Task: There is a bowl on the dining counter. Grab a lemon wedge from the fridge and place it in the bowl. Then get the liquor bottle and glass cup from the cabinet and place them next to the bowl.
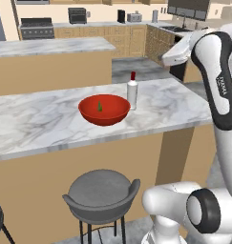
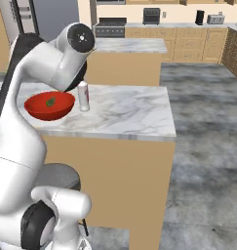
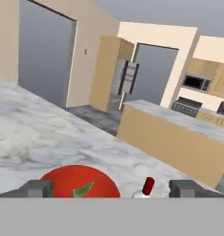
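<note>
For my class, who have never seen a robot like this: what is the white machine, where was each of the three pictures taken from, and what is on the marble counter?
The white machine is a robot arm on a driving base, in a simulated kitchen. Two pictures come from cameras on that base, behind the arm to its left and right. The third comes from a camera on the hand, looking along the jaws, which stand wide apart and hold nothing. On the dining counter stands a red bowl with a small green wedge inside. Close beside the bowl stands a white liquor bottle with a red cap. A grey stool stands in front of the counter.
</note>
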Controlling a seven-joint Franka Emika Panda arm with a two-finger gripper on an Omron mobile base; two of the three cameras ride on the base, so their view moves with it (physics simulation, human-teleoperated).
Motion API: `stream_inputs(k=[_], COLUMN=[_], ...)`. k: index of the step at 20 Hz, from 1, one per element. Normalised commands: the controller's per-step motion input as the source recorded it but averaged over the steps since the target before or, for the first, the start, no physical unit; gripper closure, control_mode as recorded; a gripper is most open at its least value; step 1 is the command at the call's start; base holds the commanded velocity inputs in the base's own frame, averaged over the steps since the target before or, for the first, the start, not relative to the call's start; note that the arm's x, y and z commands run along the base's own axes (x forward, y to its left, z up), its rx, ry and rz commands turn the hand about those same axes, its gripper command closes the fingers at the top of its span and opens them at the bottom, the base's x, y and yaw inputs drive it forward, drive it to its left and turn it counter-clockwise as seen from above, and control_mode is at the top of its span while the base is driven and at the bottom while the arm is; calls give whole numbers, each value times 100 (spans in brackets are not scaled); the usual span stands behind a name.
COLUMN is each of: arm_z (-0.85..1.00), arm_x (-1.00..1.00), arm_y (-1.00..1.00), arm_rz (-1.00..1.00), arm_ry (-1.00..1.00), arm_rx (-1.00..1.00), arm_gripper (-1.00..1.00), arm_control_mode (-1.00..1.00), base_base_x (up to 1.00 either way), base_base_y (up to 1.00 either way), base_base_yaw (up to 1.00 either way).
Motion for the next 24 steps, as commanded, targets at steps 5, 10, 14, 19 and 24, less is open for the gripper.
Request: stream_inputs(k=[5,10,14,19,24], arm_z=[-11,-66,-67,-31,-4], arm_x=[-100,-98,-41,0,-7], arm_y=[-43,-7,0,-7,-18], arm_rz=[-38,-42,-39,-21,-3], arm_ry=[33,22,28,34,3], arm_rx=[-21,-20,-4,7,3], arm_gripper=[-100,-100,-100,-100,-100], arm_control_mode=[-100,-100,-100,-100,100], base_base_x=[0,0,0,0,-9], base_base_y=[0,0,0,0,-25], base_base_yaw=[0,0,0,0,-3])
